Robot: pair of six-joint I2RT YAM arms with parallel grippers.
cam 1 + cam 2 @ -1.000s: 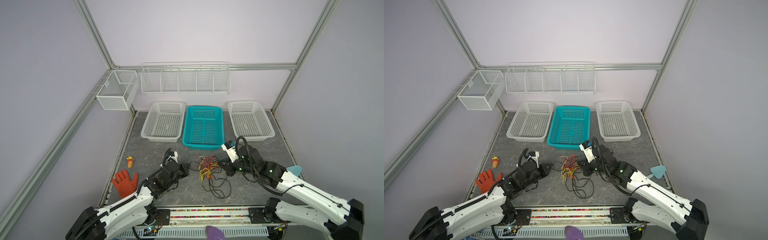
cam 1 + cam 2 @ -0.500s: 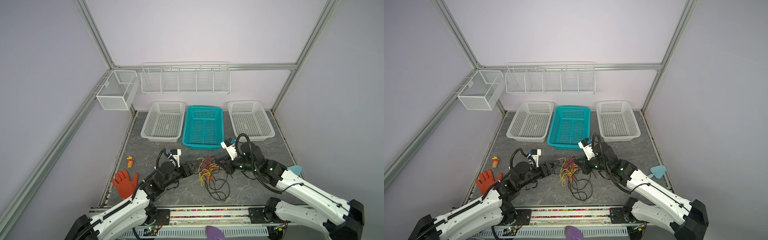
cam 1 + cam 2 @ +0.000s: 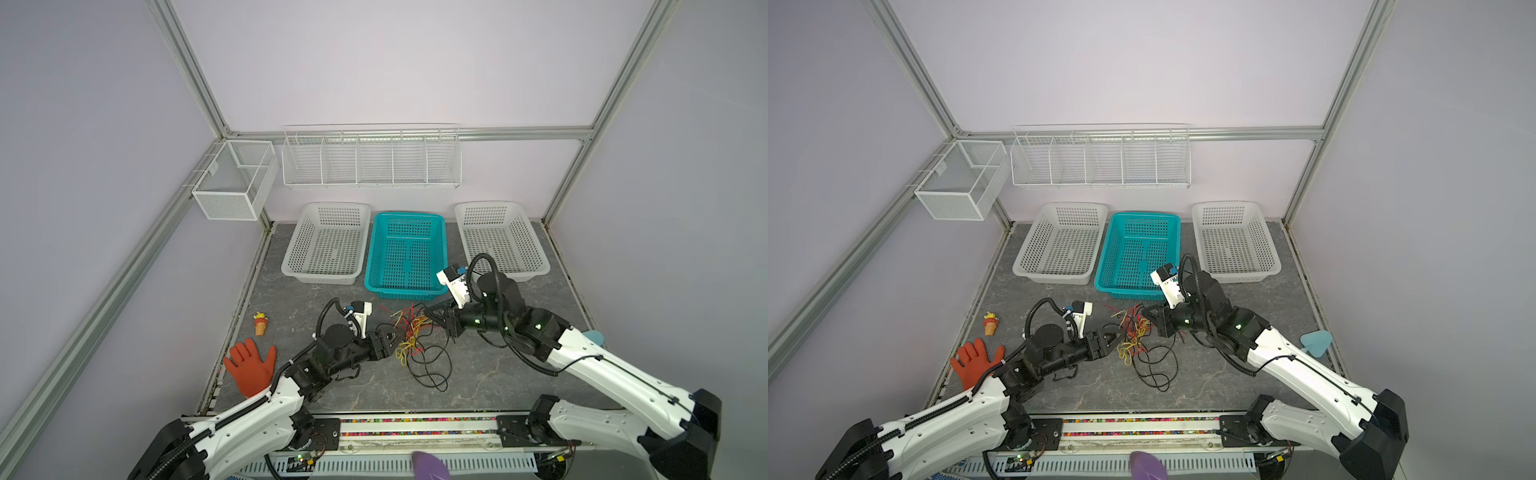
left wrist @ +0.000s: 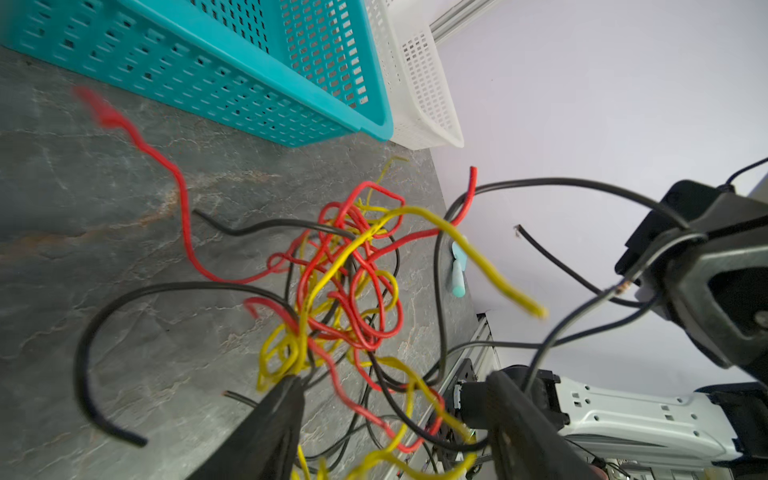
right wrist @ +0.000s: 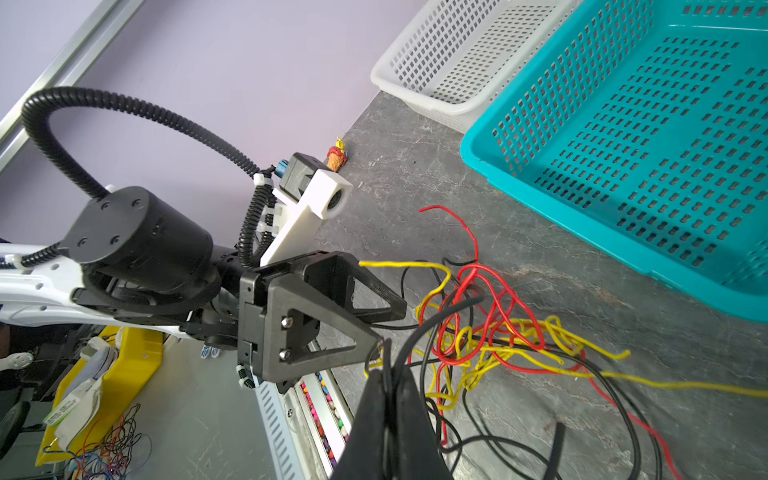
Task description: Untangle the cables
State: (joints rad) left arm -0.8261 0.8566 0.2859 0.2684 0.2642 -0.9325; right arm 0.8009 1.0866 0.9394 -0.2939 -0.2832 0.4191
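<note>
On tabletop, cables knotted red/yel/blk; L fingers spread, R fingers pinch blk strands.

— What does the room look like?
— Plain, pale lilac walls on three sides. Silvery metal posts run up the corners, and a rail of the same metal runs along the back wall.
— And the surface below?
— A dark grey bench with a marbled, stone-like pattern.
— Any fittings?
— A white wire rack with five compartments hangs on the back wall. A white mesh box hangs just beside it on the left wall. At the back of the bench a teal basket stands between two white baskets.
— The light?
— Soft and even, with only faint shadows.
</note>
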